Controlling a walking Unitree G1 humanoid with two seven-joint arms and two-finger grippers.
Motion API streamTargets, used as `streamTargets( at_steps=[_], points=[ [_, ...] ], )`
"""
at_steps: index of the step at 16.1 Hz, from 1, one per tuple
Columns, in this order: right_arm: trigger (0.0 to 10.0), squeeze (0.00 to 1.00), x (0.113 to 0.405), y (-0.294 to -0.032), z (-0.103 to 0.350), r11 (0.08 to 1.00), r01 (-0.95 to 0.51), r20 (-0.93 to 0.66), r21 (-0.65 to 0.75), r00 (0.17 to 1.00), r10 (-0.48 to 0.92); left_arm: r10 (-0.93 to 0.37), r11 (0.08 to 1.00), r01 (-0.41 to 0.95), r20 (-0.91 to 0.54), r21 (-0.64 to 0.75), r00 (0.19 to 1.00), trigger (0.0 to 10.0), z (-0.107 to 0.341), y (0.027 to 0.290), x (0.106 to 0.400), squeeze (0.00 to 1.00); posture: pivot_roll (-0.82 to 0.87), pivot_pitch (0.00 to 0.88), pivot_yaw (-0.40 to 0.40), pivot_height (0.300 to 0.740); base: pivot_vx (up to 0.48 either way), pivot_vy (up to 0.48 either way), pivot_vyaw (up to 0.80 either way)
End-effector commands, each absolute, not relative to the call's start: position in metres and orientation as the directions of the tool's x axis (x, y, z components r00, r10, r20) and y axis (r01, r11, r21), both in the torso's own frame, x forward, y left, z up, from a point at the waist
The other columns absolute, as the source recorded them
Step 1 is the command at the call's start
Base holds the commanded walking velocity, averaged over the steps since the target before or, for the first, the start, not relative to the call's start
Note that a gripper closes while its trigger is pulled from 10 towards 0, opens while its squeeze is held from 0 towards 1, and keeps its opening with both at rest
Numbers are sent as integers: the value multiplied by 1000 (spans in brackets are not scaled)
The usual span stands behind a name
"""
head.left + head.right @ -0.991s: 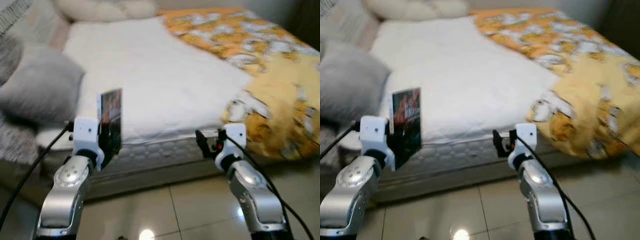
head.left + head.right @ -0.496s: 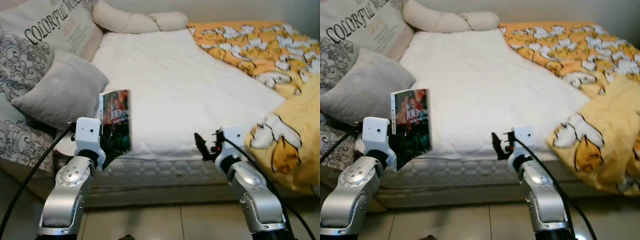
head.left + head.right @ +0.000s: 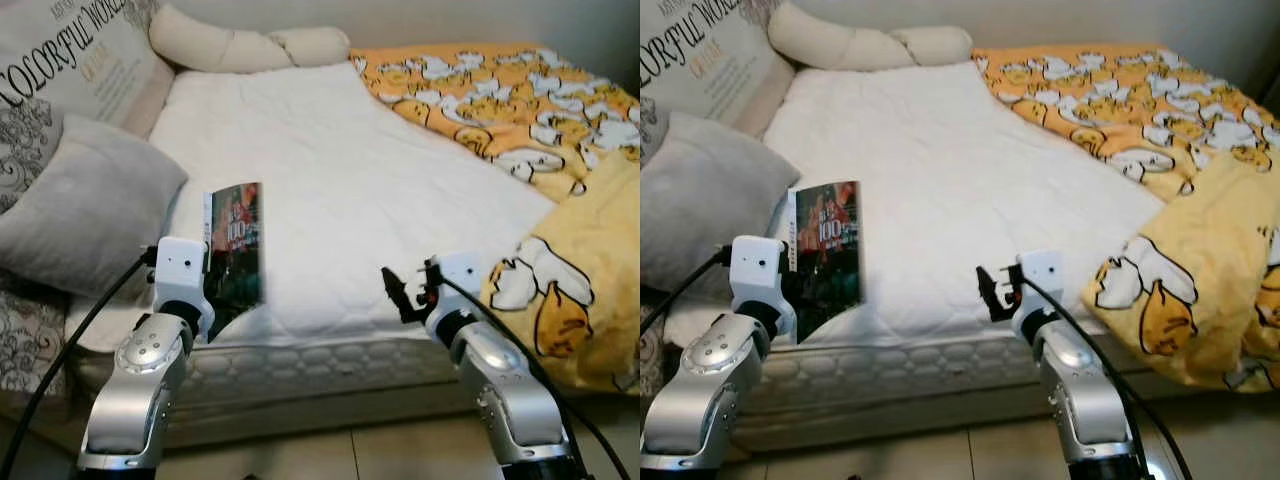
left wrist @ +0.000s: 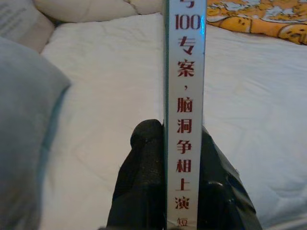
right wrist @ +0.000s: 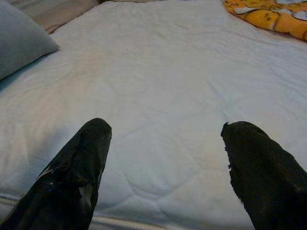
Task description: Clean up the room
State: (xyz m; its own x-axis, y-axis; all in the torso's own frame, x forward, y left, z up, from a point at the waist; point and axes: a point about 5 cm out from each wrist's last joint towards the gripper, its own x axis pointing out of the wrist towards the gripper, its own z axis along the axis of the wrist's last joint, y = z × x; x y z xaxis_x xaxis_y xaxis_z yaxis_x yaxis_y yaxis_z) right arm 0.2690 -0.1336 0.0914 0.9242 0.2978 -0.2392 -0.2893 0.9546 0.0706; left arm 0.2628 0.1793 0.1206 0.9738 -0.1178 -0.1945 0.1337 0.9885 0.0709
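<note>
A white bed [image 3: 330, 180] lay ahead, grey pillow [image 3: 85, 205] at its left, yellow duvet [image 3: 540, 130] at its right. The left gripper [image 4: 184, 191] clamped an upright book [image 3: 235, 255] over the bed's edge. The right gripper [image 5: 163, 158] hovered spread wide, empty.

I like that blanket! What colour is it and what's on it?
The blanket is orange and yellow with white and yellow cartoon ducks, seen best in the right eye view.

Left gripper [image 4: 184, 191] clamped, right gripper [image 5: 163, 167] spread wide.
</note>
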Motion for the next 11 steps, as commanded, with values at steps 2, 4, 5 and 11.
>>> streamTargets(
  at_steps=[2, 4, 5, 11],
  points=[
    [10000, 0, 269, -120, 96, 929, -367, -222, 54, 902, 369, -82, 990, 97, -143, 103, 986, 10000, 132, 191, 264, 0, -7, 0, 8, 740, 373, 0, 400],
    [10000, 0, 267, -119, 95, 929, -367, -222, 53, 902, 370, -81, 990, 96, -144, 104, 986, 10000, 132, 192, 263, 0, -10, 0, 12, 740, 377, 0, 800],
    [10000, 0, 268, -121, 96, 934, -350, -214, 73, 909, 358, -83, 990, 99, -146, 104, 986, 10000, 131, 192, 263, 0, -11, 0, 14, 740, 371, 0, 0],
    [10000, 0, 265, -121, 95, 927, -369, -217, 64, 902, 374, -102, 988, 119, -157, 98, 982, 10000, 129, 190, 260, 0, -10, 0, 16, 740, 373, 0, 0]
  ],
)
